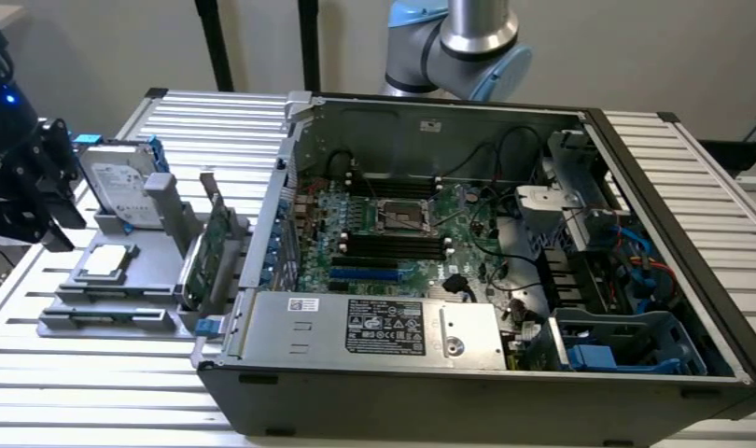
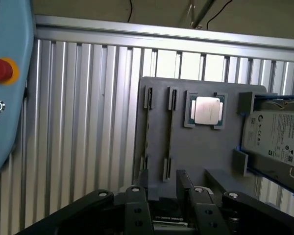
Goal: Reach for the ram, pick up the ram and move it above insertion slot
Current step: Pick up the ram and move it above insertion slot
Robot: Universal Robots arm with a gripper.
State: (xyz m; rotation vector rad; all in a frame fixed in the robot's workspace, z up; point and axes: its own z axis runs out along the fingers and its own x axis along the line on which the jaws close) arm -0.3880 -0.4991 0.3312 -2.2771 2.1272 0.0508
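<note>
We're over the grey holder [image 2: 196, 147] here, the gripper [image 2: 161, 183] hanging above it with fingers [image 2: 137, 205] spread and nothing between them. The ram [image 2: 146, 132] stands edge-on, a thin strip in the holder's outermost clips, not touched by either finger. Beside it we see a processor chip [image 2: 207, 110] and the silver hard drive [image 2: 277, 137]. In the exterior view, the gripper [image 1: 49, 219] sits at nine o'clock from the open computer case [image 1: 478, 383]. Inside the case, the insertion slot [image 1: 397, 247] lies among parallel black sockets at six o'clock from the processor socket [image 1: 403, 217], well apart from the gripper.
</note>
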